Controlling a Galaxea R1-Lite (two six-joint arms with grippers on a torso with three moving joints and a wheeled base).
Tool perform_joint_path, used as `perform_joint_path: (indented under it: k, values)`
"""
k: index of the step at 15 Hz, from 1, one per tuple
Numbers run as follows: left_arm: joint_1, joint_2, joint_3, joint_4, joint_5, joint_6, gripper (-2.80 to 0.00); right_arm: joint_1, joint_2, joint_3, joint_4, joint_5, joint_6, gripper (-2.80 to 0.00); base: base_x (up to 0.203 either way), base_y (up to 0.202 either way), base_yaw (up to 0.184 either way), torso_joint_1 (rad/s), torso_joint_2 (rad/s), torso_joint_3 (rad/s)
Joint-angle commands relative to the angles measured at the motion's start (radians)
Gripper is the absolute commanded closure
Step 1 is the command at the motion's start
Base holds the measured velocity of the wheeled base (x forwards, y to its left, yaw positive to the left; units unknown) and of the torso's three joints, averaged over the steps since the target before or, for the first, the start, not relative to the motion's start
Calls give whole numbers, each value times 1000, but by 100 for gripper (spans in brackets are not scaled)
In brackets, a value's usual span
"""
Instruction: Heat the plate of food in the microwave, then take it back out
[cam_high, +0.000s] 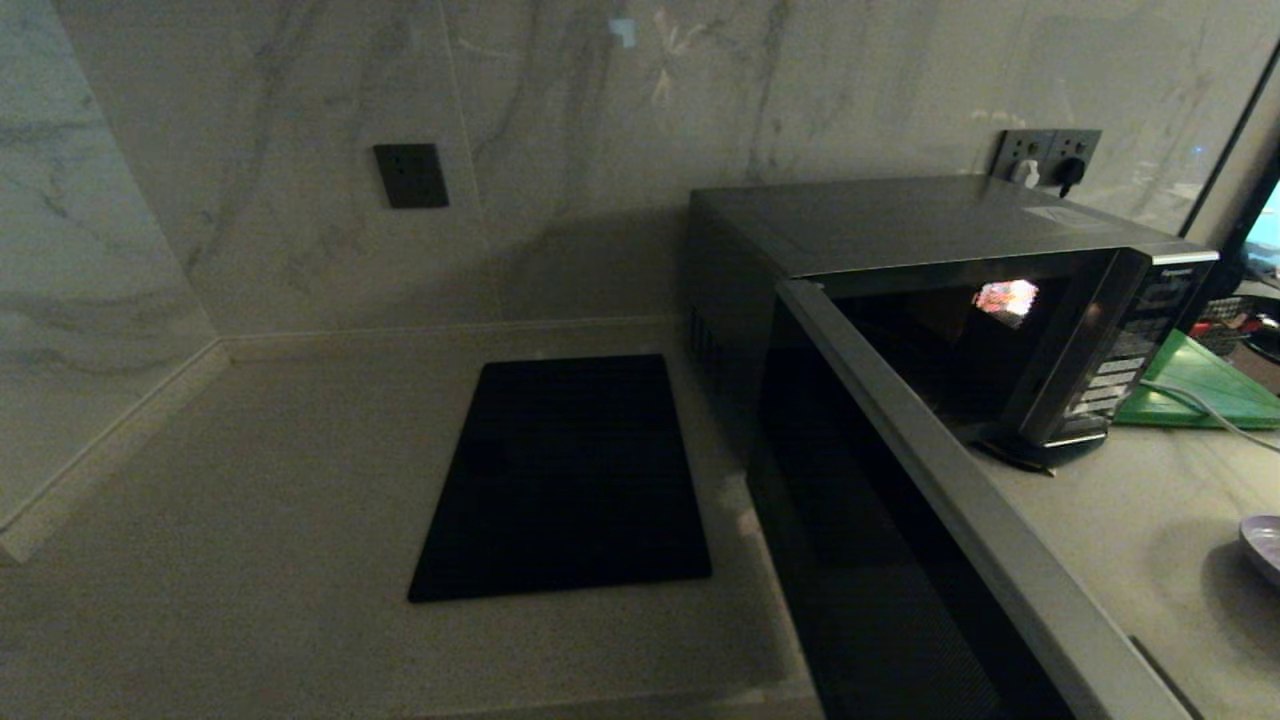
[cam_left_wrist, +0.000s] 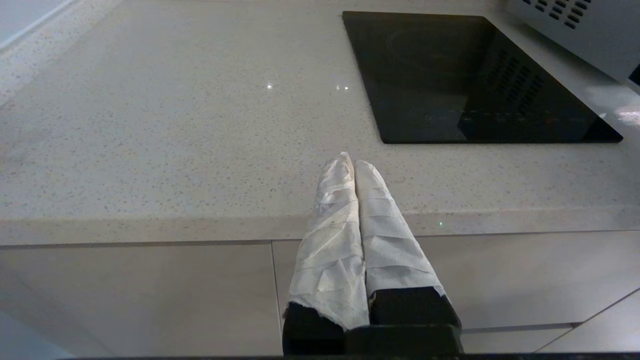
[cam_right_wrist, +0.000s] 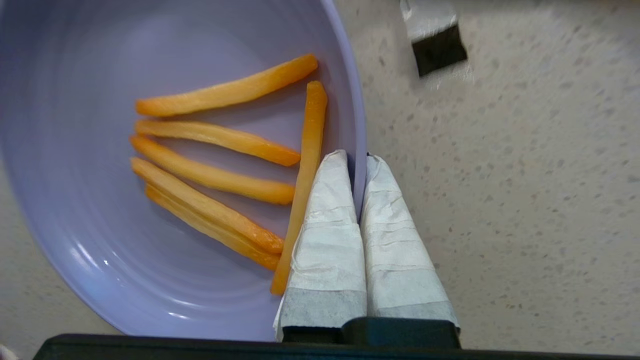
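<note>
Only the right wrist view shows the right gripper (cam_right_wrist: 357, 165) pinching the rim of the plate of food (cam_right_wrist: 165, 75), one finger inside, one outside. The head view catches just the plate's edge at the worktop's (cam_high: 250, 640) right side. The left gripper (cam_left_wrist: 353, 165), fingers together, hangs before the worktop's front edge. Farther back, the microwave (cam_high: 900, 225) stands with its door (cam_high: 930, 480) swung open, beside the black cooktop (cam_high: 565, 475).

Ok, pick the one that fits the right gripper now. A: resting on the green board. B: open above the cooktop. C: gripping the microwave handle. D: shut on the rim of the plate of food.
D: in the right wrist view the right gripper has one wrapped finger inside and one outside the rim of the plate of food, pinching it above the counter.
</note>
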Motion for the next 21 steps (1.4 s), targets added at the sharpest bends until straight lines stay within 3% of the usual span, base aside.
perform_joint_path:
  k: [1, 4, 5, 14, 21]
  values:
    - [0, 1, 0, 0, 0, -1, 0, 6, 7, 13, 5, 0, 4, 0, 0, 0, 0, 0, 0, 0]
    - [0, 2, 0, 0, 0, -1, 0, 7, 3, 17, 5, 3, 4, 0, 0, 0, 0, 0, 0, 0]
    - [0, 1, 0, 0, 0, -1, 0, 7, 2, 17, 5, 3, 4, -280, 0, 0, 0, 0, 0, 0]
    - [0, 1, 0, 0, 0, -1, 0, 5, -103, 61, 6, 48, 0, -280, 0, 0, 0, 0, 0, 0]
    - [0, 2, 0, 0, 0, -1, 0, -44, -528, 224, 15, 81, -80, -280, 0, 0, 0, 0, 0, 0]
